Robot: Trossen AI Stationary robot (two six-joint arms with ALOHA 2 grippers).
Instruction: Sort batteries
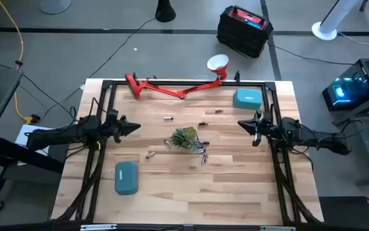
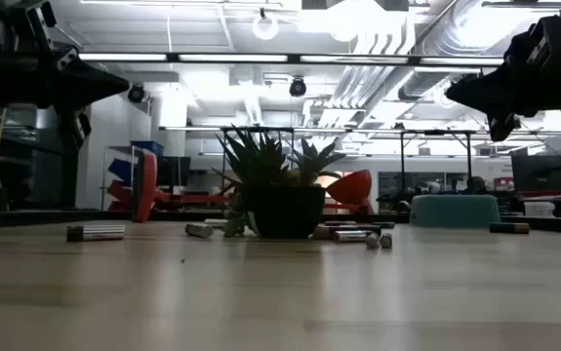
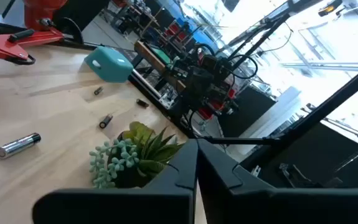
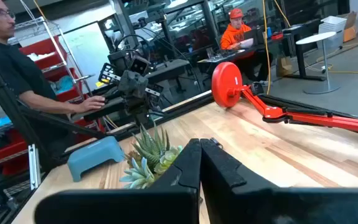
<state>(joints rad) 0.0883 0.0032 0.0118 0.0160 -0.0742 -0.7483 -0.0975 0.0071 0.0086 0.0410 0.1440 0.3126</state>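
Observation:
Several small silvery and dark batteries lie on their sides around a small green potted plant at mid-table; the low view shows batteries lying beside the pot. One silvery battery shows in the left wrist view. My left gripper hovers shut above the table, left of the plant. My right gripper hovers shut to the plant's right. Both point at the plant and hold nothing. In the wrist views, my left gripper and my right gripper have their fingers together.
One teal tray sits at the far right, another teal tray near left. A red clamp lamp lies along the far edge. A black frame borders the table. People are beyond the table.

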